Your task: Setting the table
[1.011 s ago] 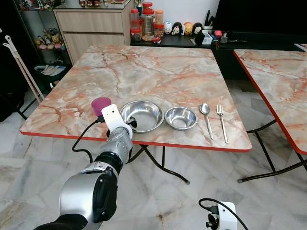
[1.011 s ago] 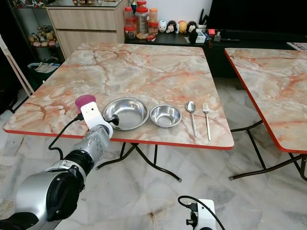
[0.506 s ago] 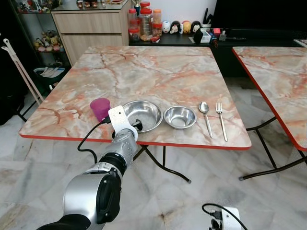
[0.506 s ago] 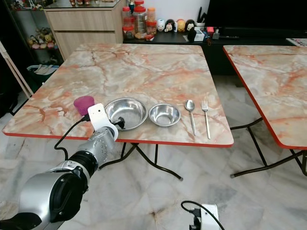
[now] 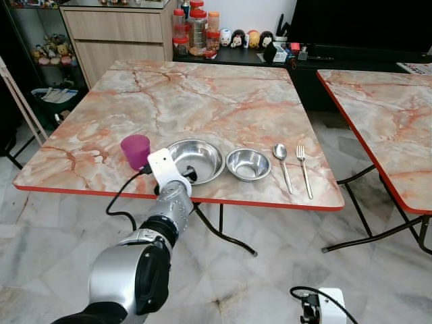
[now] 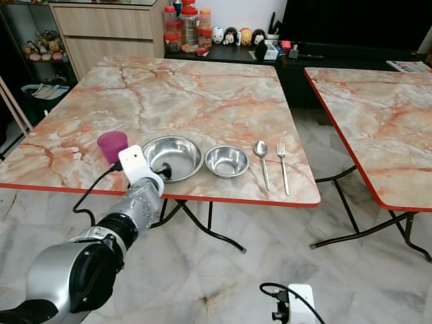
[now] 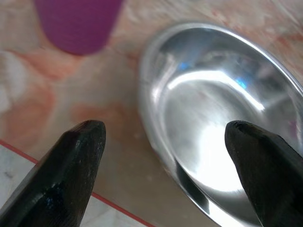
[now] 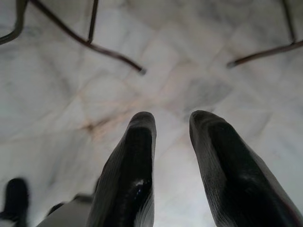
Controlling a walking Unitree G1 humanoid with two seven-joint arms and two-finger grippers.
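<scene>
Left gripper spread wide at near desk edge, big steel bowl just ahead, purple cup beside. We reckon bowl light, stiff, slick — pinch rim. Right gripper idle, slightly parted.

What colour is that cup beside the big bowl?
The cup is purple, clearest in the left eye view.
</scene>
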